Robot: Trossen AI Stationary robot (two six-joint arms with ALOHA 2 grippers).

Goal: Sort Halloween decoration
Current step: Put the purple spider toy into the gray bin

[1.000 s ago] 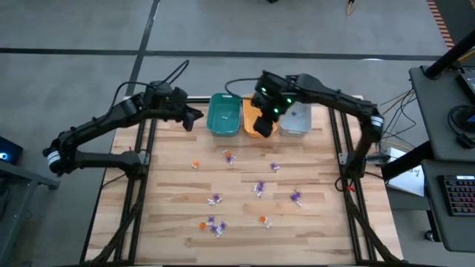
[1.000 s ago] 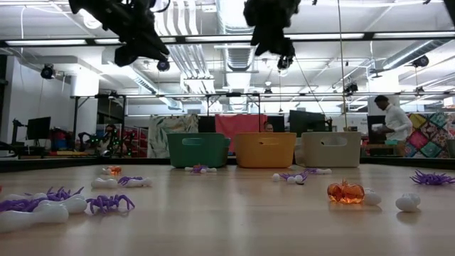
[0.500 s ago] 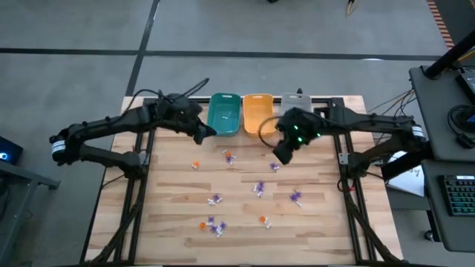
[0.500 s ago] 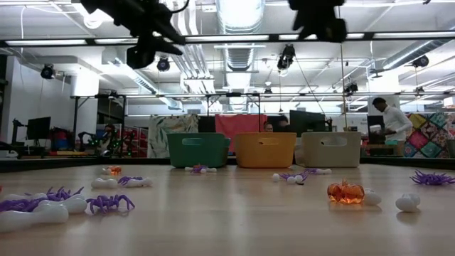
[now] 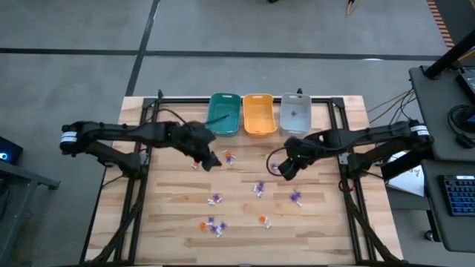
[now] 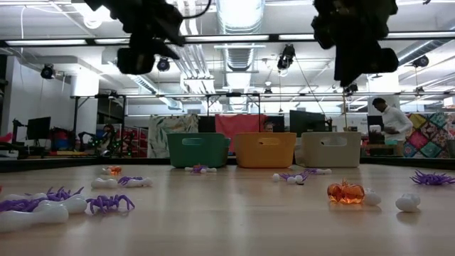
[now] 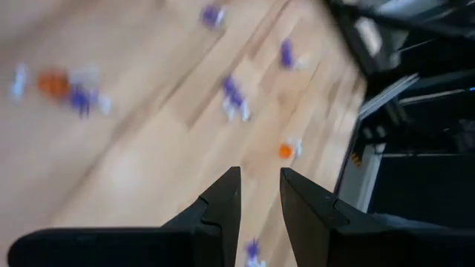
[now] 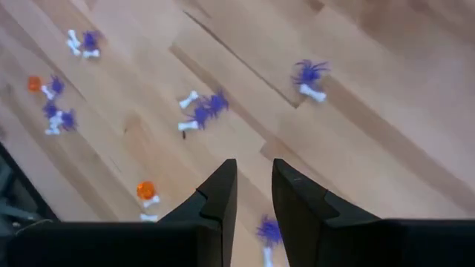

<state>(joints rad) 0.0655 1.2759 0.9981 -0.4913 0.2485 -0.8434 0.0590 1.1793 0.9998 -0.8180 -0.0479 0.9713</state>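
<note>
Trinkets point(image 5: 259, 188) scattered on table point(image 5: 171, 215); bins point(image 5: 257, 113) at far edge.

left wrist view is smeared: the tiny orange, purple and white halloween trinkets point(image 7: 231, 95) are just coloured blobs, shapes unreadable. from above, the trinket under the left arm's dark two-finger gripper point(image 5: 211, 160) is partly covered. low view cuts both arms off at the top edge. contents of the teal plastic bin point(image 6: 198, 149) hidden behind its wall.
</note>
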